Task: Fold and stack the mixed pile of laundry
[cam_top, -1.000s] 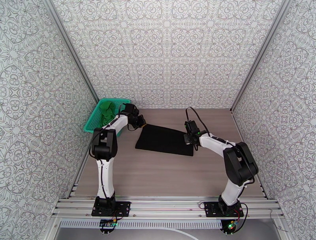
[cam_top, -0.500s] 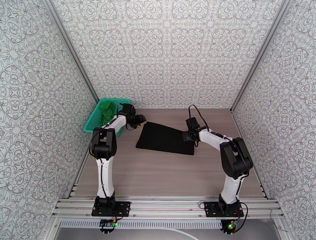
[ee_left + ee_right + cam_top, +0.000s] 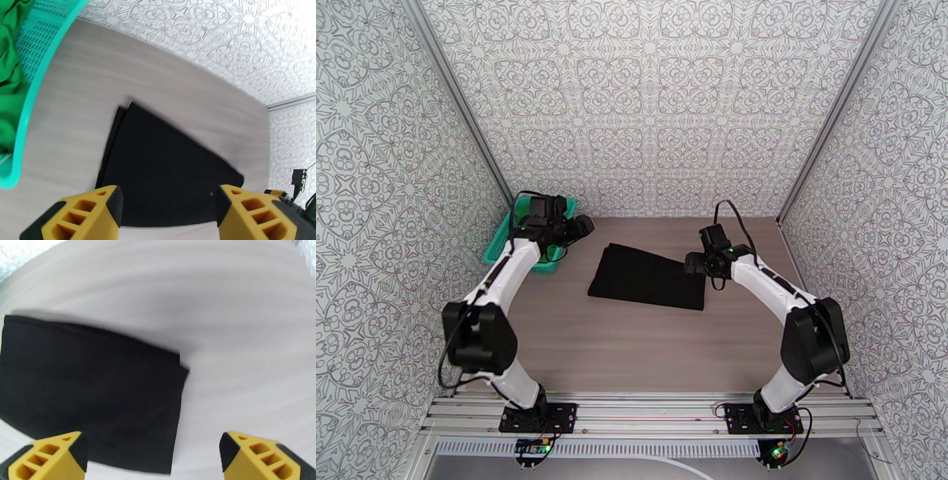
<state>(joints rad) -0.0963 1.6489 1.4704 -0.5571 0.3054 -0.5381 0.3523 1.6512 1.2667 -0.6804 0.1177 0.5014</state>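
The black garment [image 3: 648, 276] of the laundry pile lies folded flat on the table's middle, and it also fills the lower part of the left wrist view [image 3: 166, 173] and the right wrist view [image 3: 91, 398]. The green T-shirt [image 3: 10, 79] is bunched inside the teal mesh basket [image 3: 43, 75]. My left gripper [image 3: 581, 227] hovers open between the basket and the black garment's left corner, its yellow fingertips [image 3: 91, 213] apart with nothing between them. My right gripper [image 3: 694, 264] hangs open over the garment's right edge, its fingertips [image 3: 260, 455] wide apart and empty.
The basket [image 3: 499, 241] stands against the left wall at the back, partly behind my left arm. Patterned walls close the table on three sides. Bare wooden tabletop [image 3: 648, 347] stretches in front of the garment toward the arm bases.
Both grippers opened and let go of the black garment, then rose off it. The left arm swung back toward the basket; the right gripper drew back to the right.
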